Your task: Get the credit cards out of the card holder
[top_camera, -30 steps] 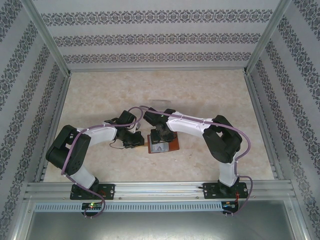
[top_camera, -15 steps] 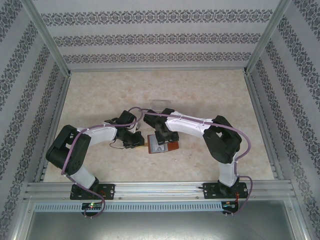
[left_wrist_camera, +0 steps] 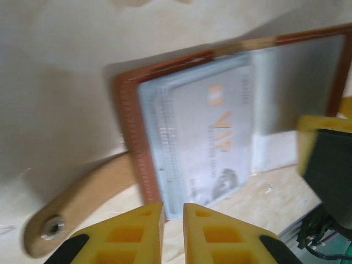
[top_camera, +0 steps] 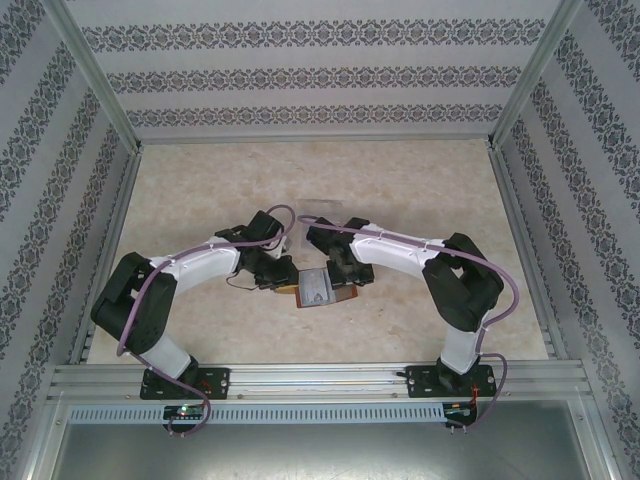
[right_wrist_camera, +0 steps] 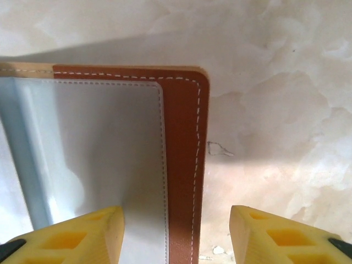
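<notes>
Fingers of left gripper (left_wrist_camera: pixel 173 231) are sitting nearly together, can't tell if nipping anything; credit card (left_wrist_camera: pixel 203 143) is lying just ahead in card holder (left_wrist_camera: pixel 129 121). Right gripper (right_wrist_camera: pixel 176 236), spread apart, is straddling holder's edge beyond. Pull flat w/ leaf pinned.

My top external camera sits high behind the arm bases, facing down and forward, far enough back to take in the whole table (top_camera: pixel 200 180); my left wrist camera looks down past the left gripper (left_wrist_camera: pixel 173 212), close over the card holder (left_wrist_camera: pixel 129 110); my right wrist camera looks past the right gripper (right_wrist_camera: pixel 177 217), closer still on one corner; all three share that holder.
</notes>
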Available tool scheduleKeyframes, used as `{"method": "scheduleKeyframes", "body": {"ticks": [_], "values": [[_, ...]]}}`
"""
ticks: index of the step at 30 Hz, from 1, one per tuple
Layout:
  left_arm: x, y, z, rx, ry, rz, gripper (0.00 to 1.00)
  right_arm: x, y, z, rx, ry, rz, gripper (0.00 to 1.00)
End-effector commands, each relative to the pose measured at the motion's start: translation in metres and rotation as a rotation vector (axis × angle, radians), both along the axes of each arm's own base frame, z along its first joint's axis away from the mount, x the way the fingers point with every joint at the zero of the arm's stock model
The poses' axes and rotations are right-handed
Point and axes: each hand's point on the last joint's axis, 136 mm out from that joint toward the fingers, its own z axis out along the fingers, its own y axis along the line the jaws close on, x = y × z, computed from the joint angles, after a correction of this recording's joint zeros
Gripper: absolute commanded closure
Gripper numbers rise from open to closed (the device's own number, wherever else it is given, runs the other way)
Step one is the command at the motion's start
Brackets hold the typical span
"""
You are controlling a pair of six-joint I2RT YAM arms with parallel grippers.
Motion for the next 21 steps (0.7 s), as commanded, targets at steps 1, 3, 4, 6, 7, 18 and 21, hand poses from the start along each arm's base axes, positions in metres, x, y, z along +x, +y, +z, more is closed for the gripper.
{"method": "scheduleKeyframes", "body": {"ticks": [1, 3, 4, 6, 7, 18, 21], "values": [[-0.010, -0.014, 0.004, -0.002, 0.041, -0.023, 0.83, -0.002, 0.002, -0.001, 0.044, 0.005, 0.002, 0.47], [-0.010, -0.020, 0.002, 0.001, 0.042, -0.033, 0.84, -0.004, 0.003, -0.005, 0.073, 0.018, -0.005, 0.50], [-0.010, -0.022, 0.001, 0.007, 0.042, -0.037, 0.83, -0.005, 0.004, -0.007, 0.087, 0.023, -0.009, 0.51], [-0.009, -0.022, -0.005, 0.030, 0.045, -0.037, 0.83, -0.007, 0.006, -0.009, 0.112, 0.031, -0.012, 0.54], [-0.008, -0.021, -0.006, 0.038, 0.046, -0.034, 0.84, -0.007, 0.008, -0.008, 0.120, 0.030, -0.013, 0.55], [-0.004, -0.022, -0.022, 0.073, 0.055, -0.051, 0.84, -0.008, 0.000, 0.002, 0.105, 0.006, -0.018, 0.58], [-0.004, -0.021, -0.025, 0.084, 0.059, -0.052, 0.84, -0.006, 0.001, 0.010, 0.118, -0.014, -0.018, 0.56]]}}
